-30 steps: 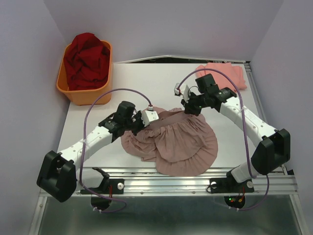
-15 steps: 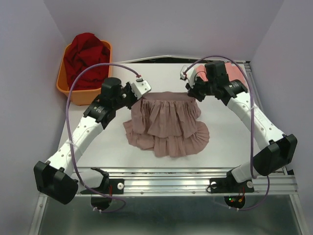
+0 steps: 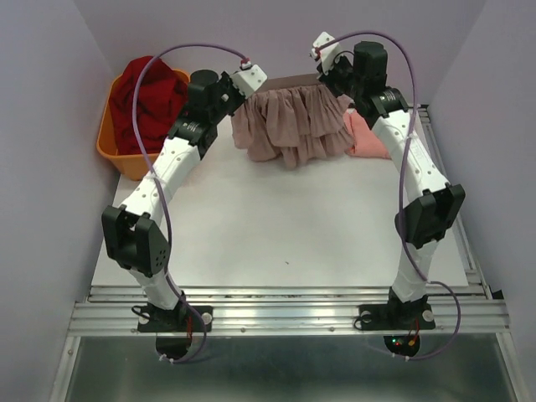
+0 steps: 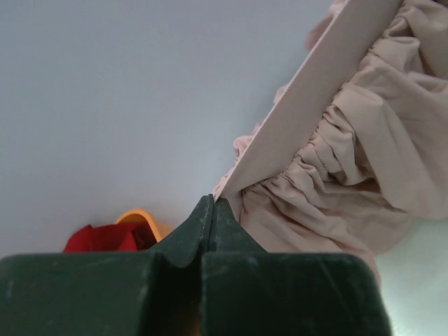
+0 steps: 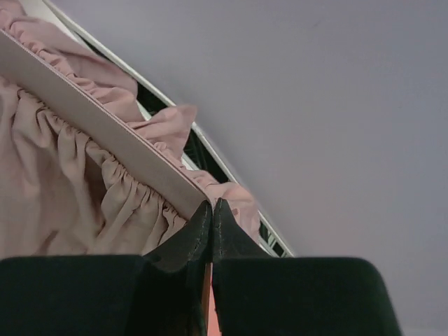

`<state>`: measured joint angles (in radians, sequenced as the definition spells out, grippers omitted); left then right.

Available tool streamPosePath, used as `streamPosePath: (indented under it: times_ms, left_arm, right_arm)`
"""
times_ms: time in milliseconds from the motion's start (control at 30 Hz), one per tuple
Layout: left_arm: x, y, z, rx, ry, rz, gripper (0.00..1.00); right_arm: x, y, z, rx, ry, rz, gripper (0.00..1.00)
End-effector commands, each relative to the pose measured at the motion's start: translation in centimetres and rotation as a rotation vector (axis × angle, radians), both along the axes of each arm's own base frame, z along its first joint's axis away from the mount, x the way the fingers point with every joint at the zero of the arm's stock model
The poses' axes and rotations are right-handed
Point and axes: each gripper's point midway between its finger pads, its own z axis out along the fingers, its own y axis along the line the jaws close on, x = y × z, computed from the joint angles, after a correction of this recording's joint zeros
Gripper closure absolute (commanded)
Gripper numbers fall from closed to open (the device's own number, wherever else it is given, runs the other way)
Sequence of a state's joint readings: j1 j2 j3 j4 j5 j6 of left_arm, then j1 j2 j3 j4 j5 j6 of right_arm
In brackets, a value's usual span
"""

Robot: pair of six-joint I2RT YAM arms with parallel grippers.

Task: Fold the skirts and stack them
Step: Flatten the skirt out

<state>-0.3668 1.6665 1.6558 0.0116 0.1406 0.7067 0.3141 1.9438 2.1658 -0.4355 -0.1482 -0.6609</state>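
The dusty mauve-pink skirt (image 3: 293, 121) hangs in the air at the back of the table, stretched by its waistband between both grippers, ruffled hem down. My left gripper (image 3: 251, 81) is shut on the waistband's left end; in the left wrist view (image 4: 212, 203) the skirt (image 4: 350, 161) fans out to the right. My right gripper (image 3: 322, 77) is shut on the right end; in the right wrist view (image 5: 211, 204) the skirt (image 5: 77, 175) hangs to the left. The salmon-pink skirt (image 3: 367, 138) lies flat at the back right, partly hidden behind the hanging one.
An orange tub (image 3: 115, 149) holding red cloth (image 3: 142, 96) stands at the back left, just beside my left arm. White walls close in on the back and both sides. Metal rails run along the table's near edge (image 3: 285, 297).
Both arms lifted the mauve skirt off the table and carried it up and toward the back wall. It now hangs spread out instead of lying crumpled near the front.
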Motion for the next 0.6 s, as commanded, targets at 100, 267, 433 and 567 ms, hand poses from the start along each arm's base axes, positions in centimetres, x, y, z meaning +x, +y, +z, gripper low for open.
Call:
streamPosePath:
  times_ms: [100,267,433,567]
  left_arm:
    - [-0.3,2.8,5.7,0.006,-0.168,0.071,1.00]
    - [-2.5,2.6,-3.2,0.088,-0.053,0.021,1.00]
    - [-7.3,2.8,-14.5,0.177,0.117,-0.014,1.00]
    - [-11.8,2.4,-20.5,0.216,0.225,-0.064,1.00]
  right_arm:
    - [-1.1,-2.1,6.4,0.050,-0.215,-0.044,0.99]
    - [-3.4,-1.9,-4.9,-0.001,-0.082,0.012,0.99]
    - [-7.1,-2.0,-13.0,-0.053,0.025,0.081,0.99]
    - [-12.2,-1.4,-19.4,-0.089,0.179,0.179,0.99]
